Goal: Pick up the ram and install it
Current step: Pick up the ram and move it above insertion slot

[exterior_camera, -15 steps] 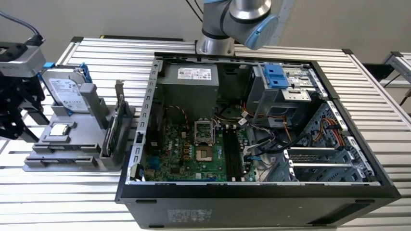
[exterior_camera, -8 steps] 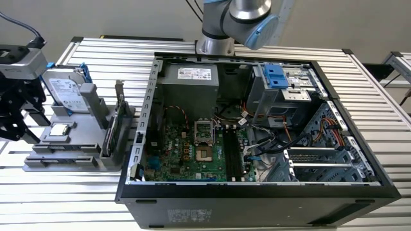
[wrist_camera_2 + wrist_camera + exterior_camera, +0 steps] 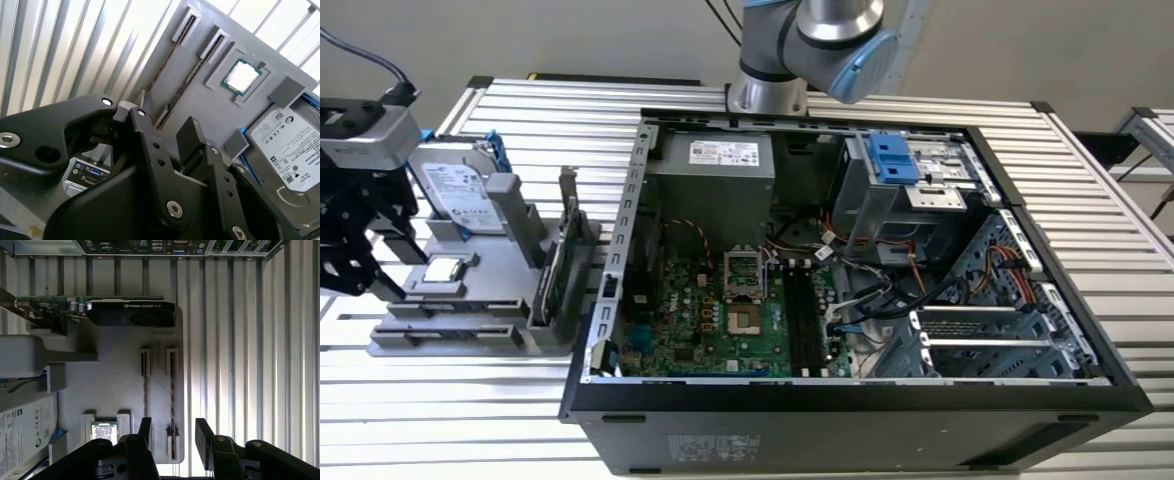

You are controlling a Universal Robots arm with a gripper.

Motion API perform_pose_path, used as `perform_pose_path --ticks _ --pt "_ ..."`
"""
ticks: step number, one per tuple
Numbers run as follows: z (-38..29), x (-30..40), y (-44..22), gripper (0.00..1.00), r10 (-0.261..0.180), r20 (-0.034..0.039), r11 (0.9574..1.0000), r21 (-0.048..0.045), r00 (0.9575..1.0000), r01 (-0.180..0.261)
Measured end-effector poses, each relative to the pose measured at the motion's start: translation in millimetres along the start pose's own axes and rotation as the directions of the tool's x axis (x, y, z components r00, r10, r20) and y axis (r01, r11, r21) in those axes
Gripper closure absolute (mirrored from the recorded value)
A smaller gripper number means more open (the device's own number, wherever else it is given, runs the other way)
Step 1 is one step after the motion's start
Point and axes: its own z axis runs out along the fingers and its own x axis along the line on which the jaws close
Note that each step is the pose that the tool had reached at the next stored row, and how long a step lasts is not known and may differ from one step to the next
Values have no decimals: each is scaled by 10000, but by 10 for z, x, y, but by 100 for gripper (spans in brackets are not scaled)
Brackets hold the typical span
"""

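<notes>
Jaws stand apart and empty. In the exterior view, the gripper (image 3: 350,262) hangs over the grey holder (image 3: 447,345), well apart from the open computer case (image 3: 854,400). In both wrist views, the ram (image 3: 172,390) stands on edge in its holder slot, in line with the gap between the fingers (image 3: 202,432). I judge this to be the approach to the pick; a grip calls for straddling the thin board squarely.

Bright light, white glare on the slatted table (image 3: 225,365), shadowed computer case (image 3: 854,400) interior

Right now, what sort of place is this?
Likely a robotics lab bench for computer assembly: a robot arm, an open computer case on a slatted metal table, a grey parts holder beside it.
</notes>
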Motion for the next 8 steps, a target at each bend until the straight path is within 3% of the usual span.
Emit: perform_pose_path --ticks 8 --pt "41 1 0 0 -5 0 10000 0 10000 5"
